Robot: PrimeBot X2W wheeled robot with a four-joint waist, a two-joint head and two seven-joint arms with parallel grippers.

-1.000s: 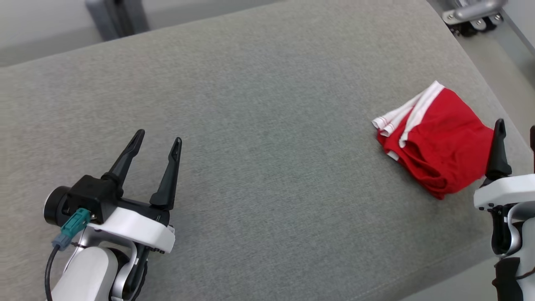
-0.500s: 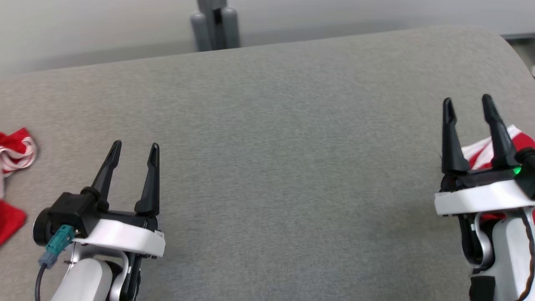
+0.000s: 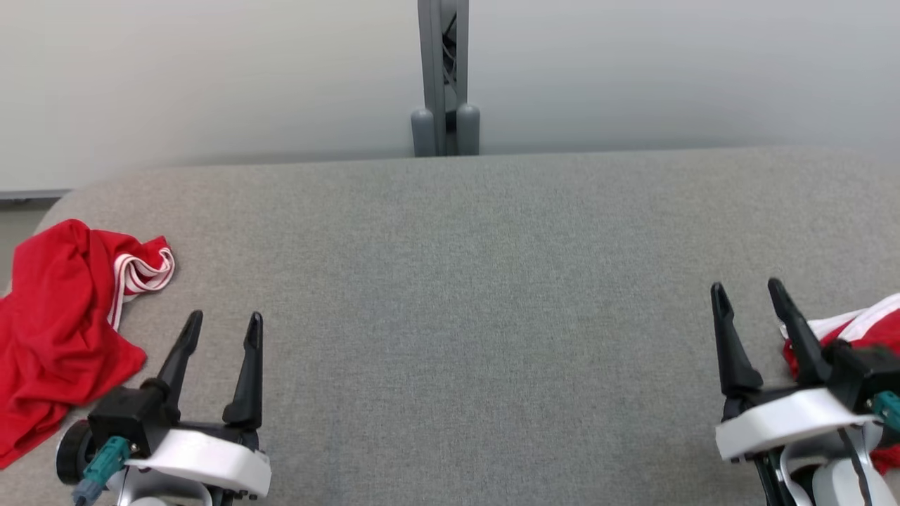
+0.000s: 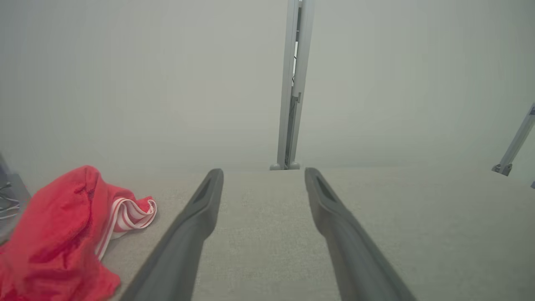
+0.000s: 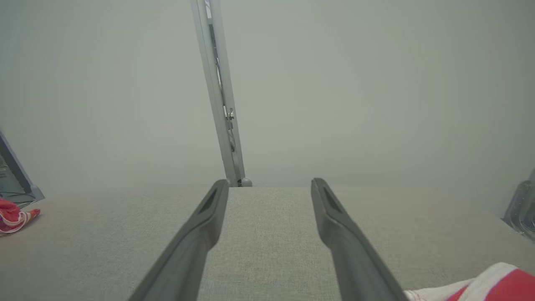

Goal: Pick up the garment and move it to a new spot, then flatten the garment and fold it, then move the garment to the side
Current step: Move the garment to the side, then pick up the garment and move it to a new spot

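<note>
Left gripper [image 3: 225, 318] and right gripper [image 3: 745, 286] spread wide, holding nothing; crumpled red garment [image 3: 56, 337] at edge of grey tabletop [image 3: 450, 316] (could slip off if dragged).

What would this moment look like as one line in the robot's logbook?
left claw: open, empty | right claw: open, empty | crumpled red garment: far left, untouched | second red garment: beside right claw

The first garment [image 3: 63, 330] lies on the padded surface [image 3: 478, 281] left of the left gripper [image 3: 225, 318], the second garment [image 3: 875, 330] right of the right gripper [image 3: 745, 286].
</note>
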